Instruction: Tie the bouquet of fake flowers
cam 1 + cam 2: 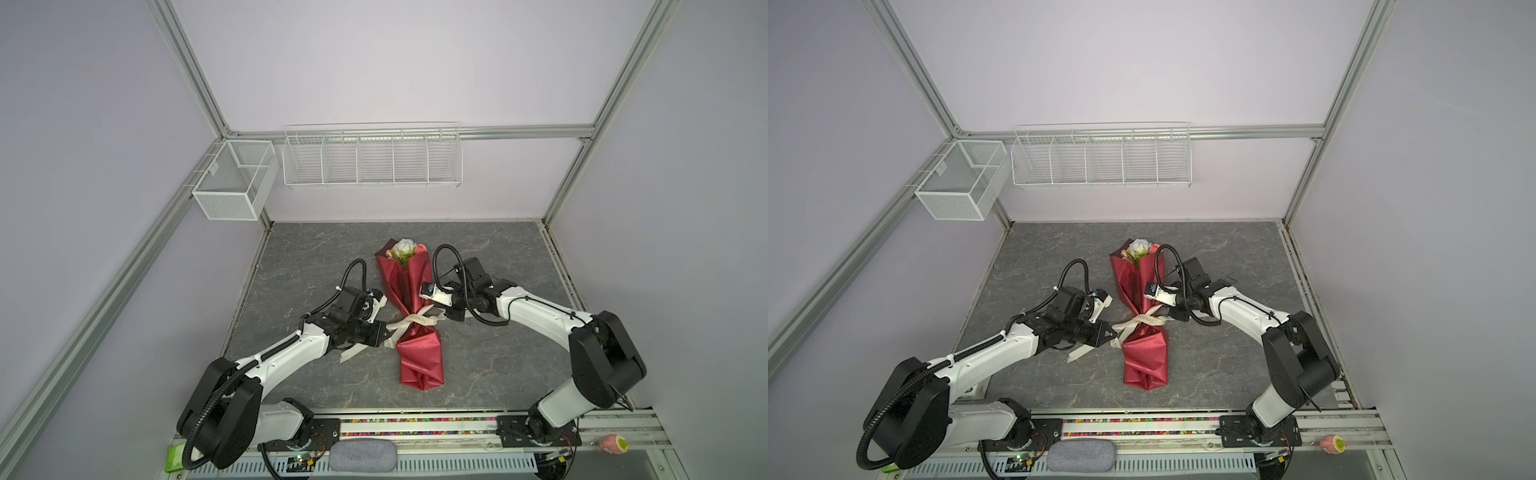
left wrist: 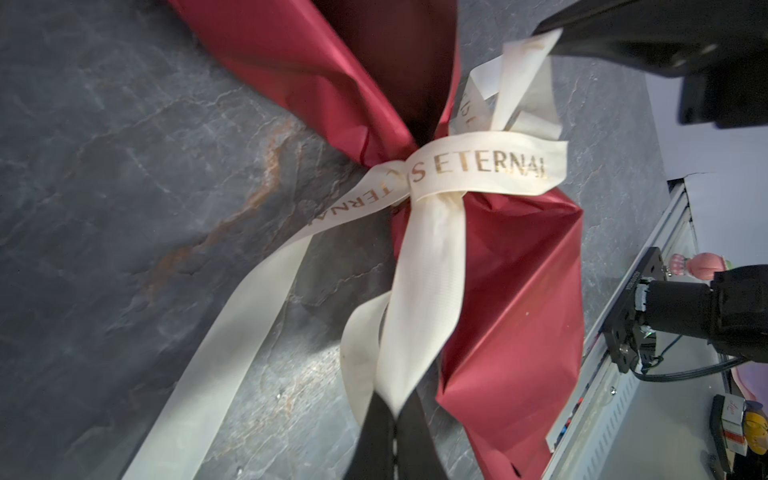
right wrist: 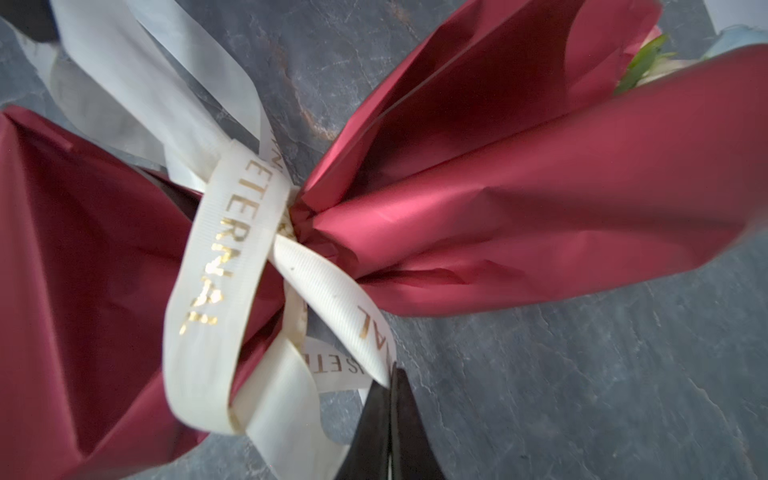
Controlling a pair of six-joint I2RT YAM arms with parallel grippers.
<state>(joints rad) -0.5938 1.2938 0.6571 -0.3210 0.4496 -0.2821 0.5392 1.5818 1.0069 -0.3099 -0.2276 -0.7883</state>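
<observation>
I see left end effector [image 2: 394, 412] clamped tight on ribbon [image 2: 432, 266]; right end effector [image 3: 391, 388] pinching ribbon's other side. Bouquet [image 1: 417, 291] lies centre frame on worktop [image 1: 507, 357].

My left gripper [image 2: 394, 415] lies low just left of the bouquet of fake flowers [image 1: 417, 353], jaws pressed together on a strand of the cream ribbon [image 2: 432, 270]. My right gripper [image 3: 390, 390] sits just right of the bouquet's waist, jaws pinched on another strand. Both forearms reach in toward the bouquet from opposite sides, elbows raised behind.
</observation>
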